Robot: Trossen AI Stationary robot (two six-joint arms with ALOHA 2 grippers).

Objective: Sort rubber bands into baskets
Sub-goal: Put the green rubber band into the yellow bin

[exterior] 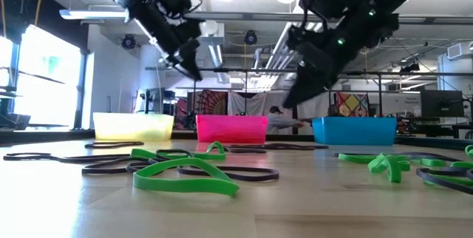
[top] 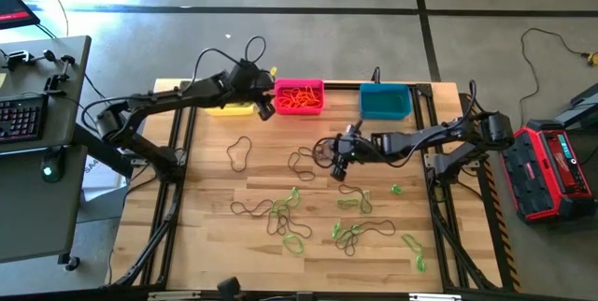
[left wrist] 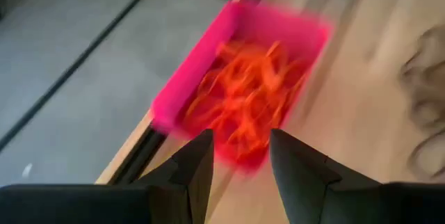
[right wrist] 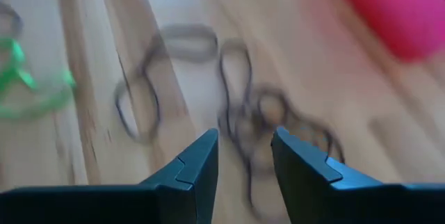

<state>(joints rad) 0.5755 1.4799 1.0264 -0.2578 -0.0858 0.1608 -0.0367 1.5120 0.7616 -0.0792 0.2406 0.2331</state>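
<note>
Three baskets stand in a row at the table's far edge: yellow (top: 229, 107), pink (top: 319, 86) holding orange rubber bands (left wrist: 243, 99), and teal (top: 385, 102). Green rubber bands (top: 285, 209) and dark ones (top: 304, 161) lie loose on the wood. My left gripper (top: 266, 107) hangs open in the air by the pink basket's near left corner, with nothing between its fingers (left wrist: 198, 165). My right gripper (top: 338, 166) is open above the table's middle, over a tangle of dark bands (right wrist: 240, 113), clear of them.
A single dark band (top: 241, 151) lies left of centre. More green bands (top: 414, 250) are scattered toward the near right. Black frame rails (top: 177, 142) run along the table's left and right sides. A desk with a keyboard (top: 23, 119) stands off the left edge.
</note>
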